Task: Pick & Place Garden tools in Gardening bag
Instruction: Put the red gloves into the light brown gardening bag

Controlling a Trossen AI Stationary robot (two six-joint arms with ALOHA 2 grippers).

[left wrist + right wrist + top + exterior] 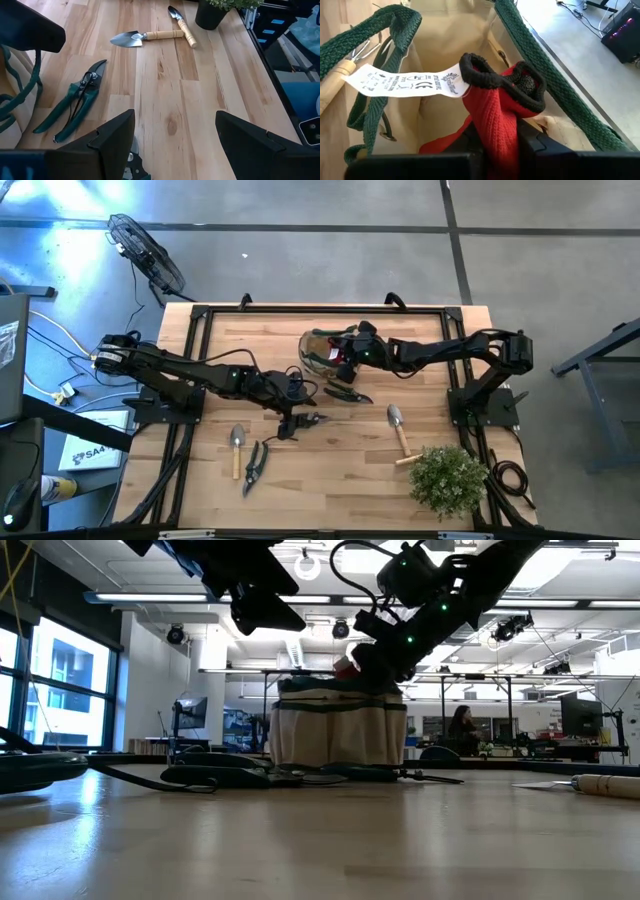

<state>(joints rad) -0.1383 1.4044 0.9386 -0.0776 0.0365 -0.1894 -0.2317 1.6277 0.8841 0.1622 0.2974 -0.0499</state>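
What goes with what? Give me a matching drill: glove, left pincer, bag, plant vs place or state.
Things:
1. red glove
2. left pincer
3. gardening bag
4. bushy green plant

Places or states:
A. open, above the middle of the table
B. gripped by the right pincer at the bag's opening
C. at a table corner on the right arm's side
D. standing on the table below the right pincer

Pairs: 1-B, 2-A, 3-D, 4-C
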